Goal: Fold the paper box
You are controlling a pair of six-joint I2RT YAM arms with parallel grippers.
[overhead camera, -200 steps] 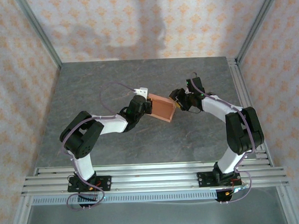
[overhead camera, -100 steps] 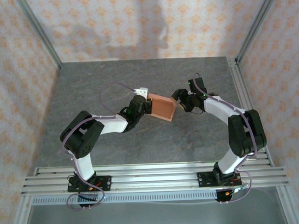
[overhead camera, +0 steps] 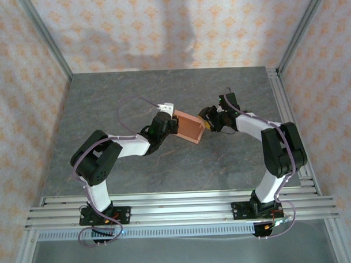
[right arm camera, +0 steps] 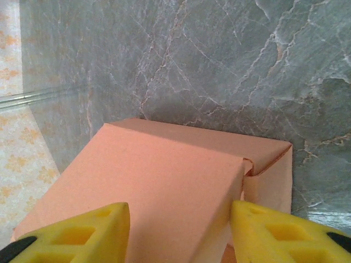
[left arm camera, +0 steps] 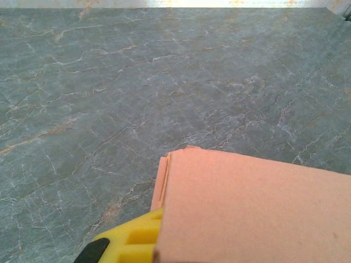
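While the left gripper (overhead camera: 173,123) pinches the left wall of the paper box (overhead camera: 190,127) near the middle of the table (overhead camera: 116,93), the right gripper (overhead camera: 206,122) has its yellow fingers (right arm camera: 274,233) partly open astride the box's right end.

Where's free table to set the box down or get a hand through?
Bare table between box and back wall; also the near strip between box and rail. Crowded mid-table: left gripper and right gripper at the box's ends.
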